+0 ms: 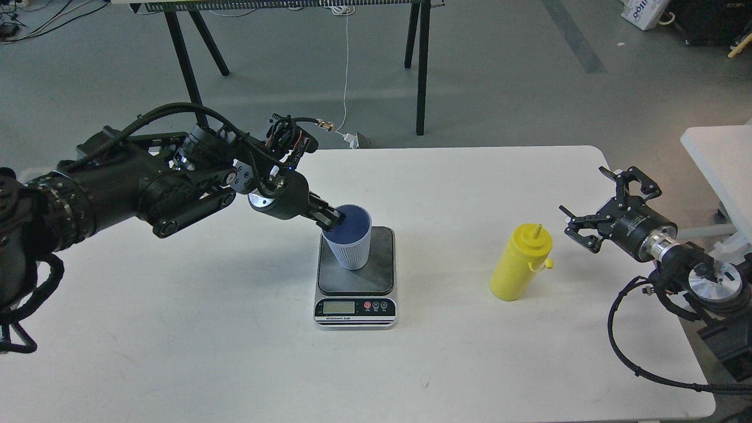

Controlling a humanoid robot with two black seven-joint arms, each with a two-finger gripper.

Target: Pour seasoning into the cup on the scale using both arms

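Black cabled arms (pixel 117 182), silver joints

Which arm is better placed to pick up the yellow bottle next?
The right. Its open gripper is beside the seasoning bottle, while the left gripper grips the cup on the scale.

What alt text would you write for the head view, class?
The left hand grips the rim of a blue-grey cup standing on a small scale on a white table. Right of it stands a yellow squeeze bottle, with the open right hand apart beside it.
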